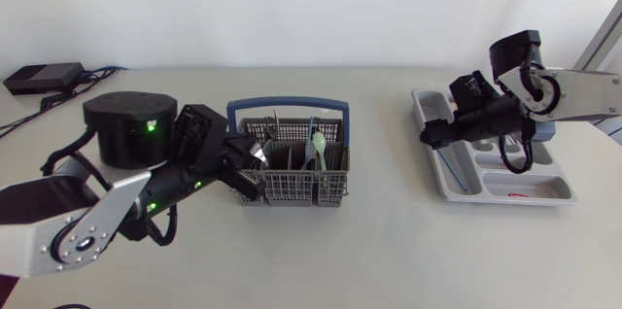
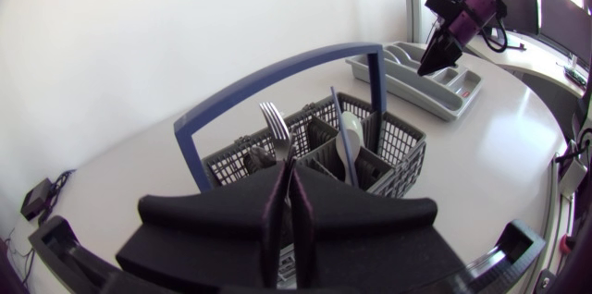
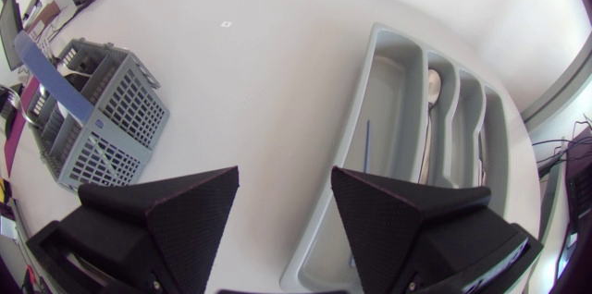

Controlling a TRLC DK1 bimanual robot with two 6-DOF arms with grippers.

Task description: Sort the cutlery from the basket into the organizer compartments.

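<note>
At centre frame a grey mesh basket [image 1: 292, 185] with a blue handle [image 1: 288, 103] holds a silver fork [image 2: 275, 120] and a pale green utensil [image 1: 318, 144], while at right the light grey organizer [image 1: 429, 115] shows a thin blue piece [image 3: 366, 146] and a small red mark [image 1: 515, 193], all on an off-white table [image 1: 369, 251].

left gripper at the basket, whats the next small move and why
Probably a straight lift. The left gripper looks shut on a fork: the tines show above it, while the fork's lower end is down in the basket. Raising it clear of the rim and past the blue carry handle should come before any swing toward the organizer, where the right gripper hangs open.
</note>
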